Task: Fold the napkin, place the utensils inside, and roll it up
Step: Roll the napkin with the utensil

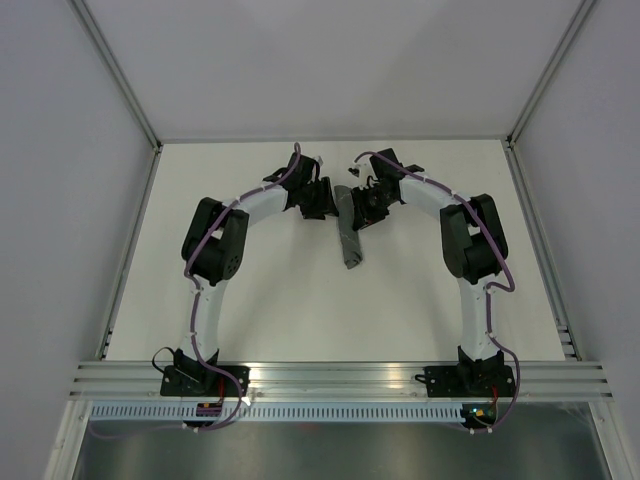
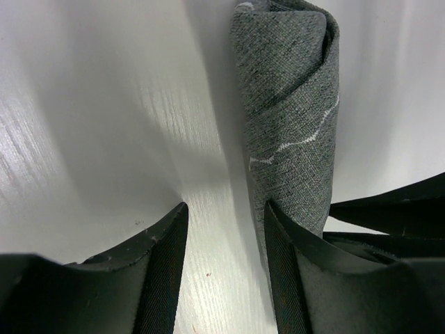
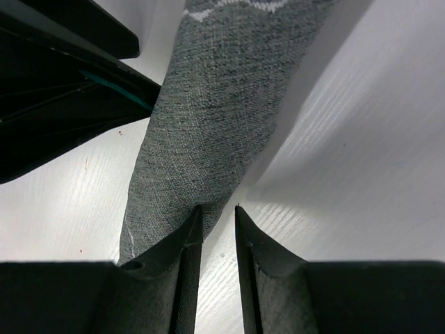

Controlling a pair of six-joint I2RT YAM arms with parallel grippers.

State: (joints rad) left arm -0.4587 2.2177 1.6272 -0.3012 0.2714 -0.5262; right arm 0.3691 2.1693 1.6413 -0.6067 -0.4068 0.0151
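The napkin (image 1: 350, 235) lies rolled into a dark grey tube on the white table, running from between the two grippers toward the near side. In the left wrist view the roll (image 2: 292, 104) shows its pale stitched line and rests just outside my right-hand finger. My left gripper (image 2: 224, 205) (image 1: 318, 198) is open over bare table. My right gripper (image 3: 217, 209) (image 1: 368, 205) stands with a narrow gap; the roll's edge (image 3: 208, 118) reaches its left fingertip, and table shows between the fingers. The utensils are hidden.
The white table (image 1: 300, 300) has a metal frame along its sides and an aluminium rail (image 1: 340, 378) at the near edge, where both arm bases sit. The other gripper's black fingers (image 3: 62, 104) crowd the roll's far side.
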